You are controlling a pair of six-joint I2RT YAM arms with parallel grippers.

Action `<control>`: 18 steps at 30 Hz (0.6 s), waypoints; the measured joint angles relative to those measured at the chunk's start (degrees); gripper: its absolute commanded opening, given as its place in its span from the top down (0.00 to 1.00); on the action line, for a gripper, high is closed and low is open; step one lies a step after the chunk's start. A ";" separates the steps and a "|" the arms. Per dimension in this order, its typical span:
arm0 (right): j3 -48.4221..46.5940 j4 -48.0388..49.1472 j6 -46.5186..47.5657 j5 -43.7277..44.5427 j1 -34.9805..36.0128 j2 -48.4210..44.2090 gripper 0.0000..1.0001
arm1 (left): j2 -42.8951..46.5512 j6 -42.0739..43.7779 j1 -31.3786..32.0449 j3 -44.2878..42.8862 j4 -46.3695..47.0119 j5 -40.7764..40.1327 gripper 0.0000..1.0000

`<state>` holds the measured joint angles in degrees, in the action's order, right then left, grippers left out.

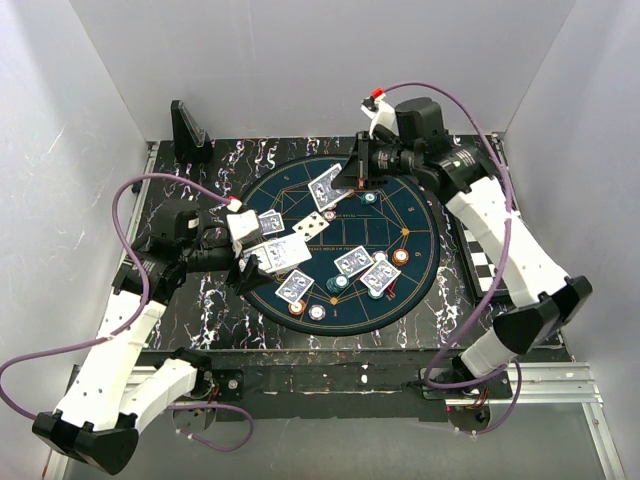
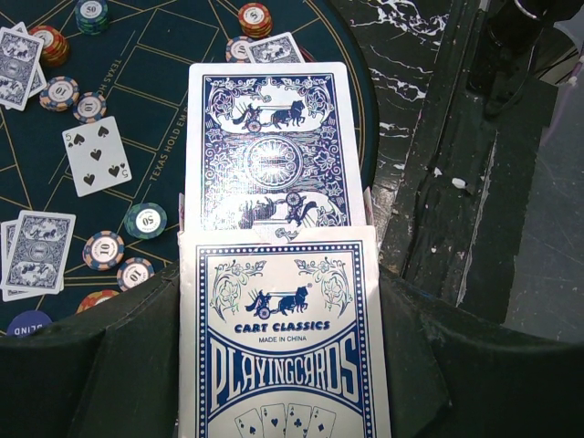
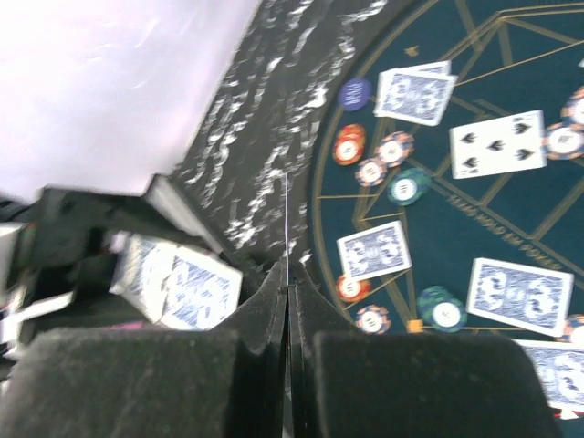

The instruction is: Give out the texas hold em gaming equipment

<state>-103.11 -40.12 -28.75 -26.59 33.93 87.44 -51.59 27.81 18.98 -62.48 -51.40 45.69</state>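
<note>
Clamping a card box [image 2: 285, 365], L gripper [image 1: 256, 260] is held over the mat's [image 1: 400, 215] left edge, with jaws pressed on the box's two long sides. One blue-backed card [image 2: 267, 146] is seen sticking out of the box top, approx. half exposed, above the felt.

R gripper [image 3: 289, 274] is pinched on a single card [image 1: 328, 187], raised over the mat's far part. In the wrist view that card is seen edge-on, as a thin line betw. the closed jaws.

Laid on the mat:
- 5 of spades [image 1: 311, 224], face up, near centre.
- Face-down cards, several: one set at far left [image 1: 270, 222], one at near left [image 1: 292, 288], two just beside each other right of centre [image 1: 353, 262].
- Chips [image 1: 400, 257], scattered singly and in short stacks among the cards; orange, teal and white are noted.

A black stand [image 1: 188, 128] is seen at the far-left corner, off the mat. A chessboard [image 1: 482, 268] is seen at the right edge, partly hidden by the R arm.
</note>
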 measured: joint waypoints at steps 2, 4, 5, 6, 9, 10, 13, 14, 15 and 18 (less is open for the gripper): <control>-2.73 -2.01 2.16 3.69 -0.13 2.97 0.99 | 0.35 -0.20 0.00 0.00 -0.02 0.15 0.98; -5.29 -3.87 3.85 7.43 0.11 6.93 0.99 | 0.57 -0.42 0.00 0.00 -0.04 0.28 0.99; -6.82 -4.87 4.92 10.12 0.44 9.60 0.99 | 0.68 -0.55 0.00 0.00 -0.04 0.37 0.98; -8.22 -5.70 5.77 12.81 0.76 12.46 0.99 | 0.79 -0.70 0.00 0.00 -0.07 0.50 0.98; -12.07 -8.24 8.37 22.18 2.23 21.51 0.99 | 1.07 -1.11 0.00 -0.04 -0.22 0.87 0.98; -13.20 -9.18 9.25 25.42 2.91 24.33 0.99 | 1.16 -1.29 0.00 -0.15 -0.61 1.01 0.98; -15.74 -10.93 11.69 35.26 5.55 31.56 0.99 | 1.60 -1.55 0.00 -0.52 -1.31 1.31 0.98; -16.00 -10.99 12.48 37.66 6.34 32.92 0.99 | 1.75 -1.70 0.00 -0.81 -1.55 1.40 0.98; -16.35 -11.10 13.40 40.59 7.32 34.36 0.99 | 1.90 -1.84 0.00 -1.14 -1.79 1.51 0.98; -17.88 -11.10 16.70 48.30 10.43 37.77 0.99 | 2.56 -2.05 0.00 -1.79 -2.16 1.73 0.98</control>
<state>-120.99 -51.22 -12.05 21.71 44.36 125.21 -49.04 25.76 18.98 -64.27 -53.56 47.42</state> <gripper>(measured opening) 0.023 0.653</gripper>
